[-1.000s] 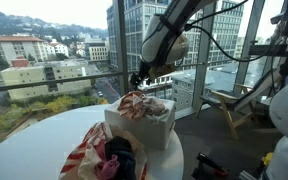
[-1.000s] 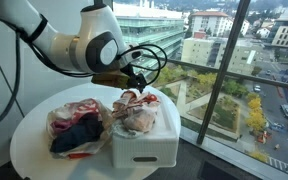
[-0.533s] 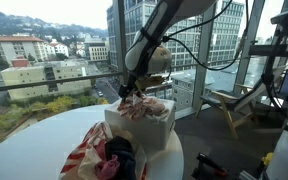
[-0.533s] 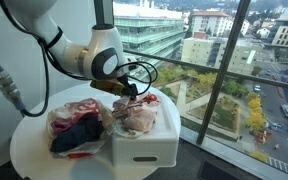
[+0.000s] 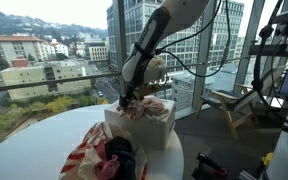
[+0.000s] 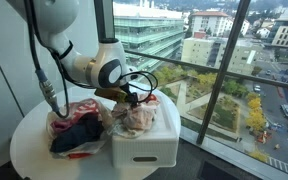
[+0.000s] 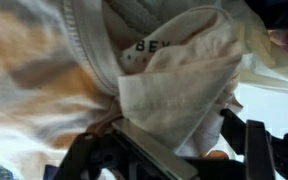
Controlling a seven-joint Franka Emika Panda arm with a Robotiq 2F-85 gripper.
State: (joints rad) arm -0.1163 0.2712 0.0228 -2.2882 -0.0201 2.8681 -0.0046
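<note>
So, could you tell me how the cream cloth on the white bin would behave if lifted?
Probably floppy: the cream cloth lies crumpled in folds, so it should sag. It looks thin, so likely light. Heaped on the white bin beside other garments, it may drag neighbours along.

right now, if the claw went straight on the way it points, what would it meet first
Probably the crumpled pale cloth heaped on the white bin; the claw looks almost on it.

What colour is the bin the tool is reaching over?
The bin is white, clearest in an exterior view.
</note>
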